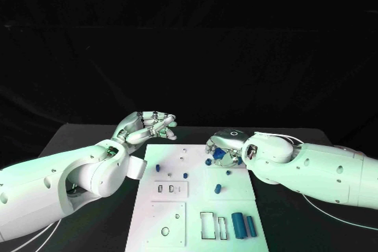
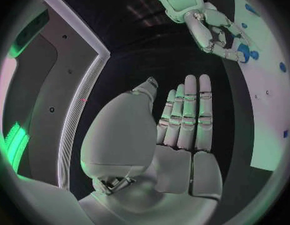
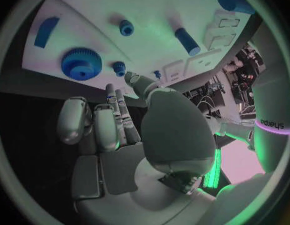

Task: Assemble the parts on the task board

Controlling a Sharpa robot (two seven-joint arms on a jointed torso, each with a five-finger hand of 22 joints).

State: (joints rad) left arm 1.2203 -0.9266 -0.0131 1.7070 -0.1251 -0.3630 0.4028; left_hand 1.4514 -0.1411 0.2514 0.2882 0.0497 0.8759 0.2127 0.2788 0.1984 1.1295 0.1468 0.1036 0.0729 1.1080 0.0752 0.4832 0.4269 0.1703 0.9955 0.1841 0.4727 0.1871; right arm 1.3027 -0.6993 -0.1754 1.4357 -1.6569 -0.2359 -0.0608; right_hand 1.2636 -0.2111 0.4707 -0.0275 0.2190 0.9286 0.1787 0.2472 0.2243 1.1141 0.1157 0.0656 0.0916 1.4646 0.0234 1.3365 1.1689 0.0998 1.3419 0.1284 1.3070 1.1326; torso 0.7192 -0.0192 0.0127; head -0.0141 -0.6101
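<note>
1. While the right arm reaches in across the far right corner of the task board (image 1: 169, 219), the right hand (image 1: 224, 145) hovers palm-down over a blue gear (image 3: 81, 63) there. Its fingers are a little curled and apart, gripping nothing in the wrist view.
2. Left hand (image 1: 148, 126) sits off the board's far left corner, over the black table (image 1: 78, 137); wrist view shows the fingers (image 2: 190, 116) straight and side by side, holding nothing.
3. Board lies mid-table, running toward the robot.
4. Parts on it: two blue cylinders (image 1: 243, 226) near the close right edge, small blue pegs (image 1: 158, 168) further up.
</note>
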